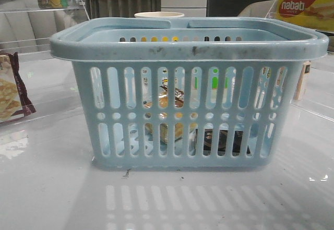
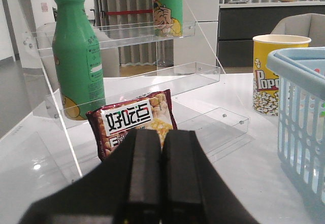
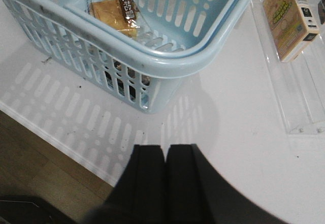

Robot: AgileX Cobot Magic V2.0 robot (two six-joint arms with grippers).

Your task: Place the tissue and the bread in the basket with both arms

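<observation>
The light blue basket (image 1: 188, 50) stands in the middle of the table. The wrapped bread (image 1: 166, 120) lies inside it, seen through the slots; in the right wrist view the bread (image 3: 112, 11) rests on the basket floor. The black tissue packet (image 1: 223, 141) lies inside at the front right, behind the slots. My left gripper (image 2: 161, 135) is shut and empty, to the left of the basket (image 2: 299, 112). My right gripper (image 3: 165, 150) is shut and empty, above the table's front edge near the basket's corner (image 3: 167, 64). Neither gripper shows in the front view.
A maroon-edged cracker bag (image 2: 133, 120) leans by a clear acrylic shelf (image 2: 132, 36) holding green bottles (image 2: 76, 56). A yellow popcorn cup (image 2: 274, 71) stands behind the basket. A yellow nabati box (image 1: 305, 5) is at the back right. A small carton (image 3: 292, 18) lies on a clear tray.
</observation>
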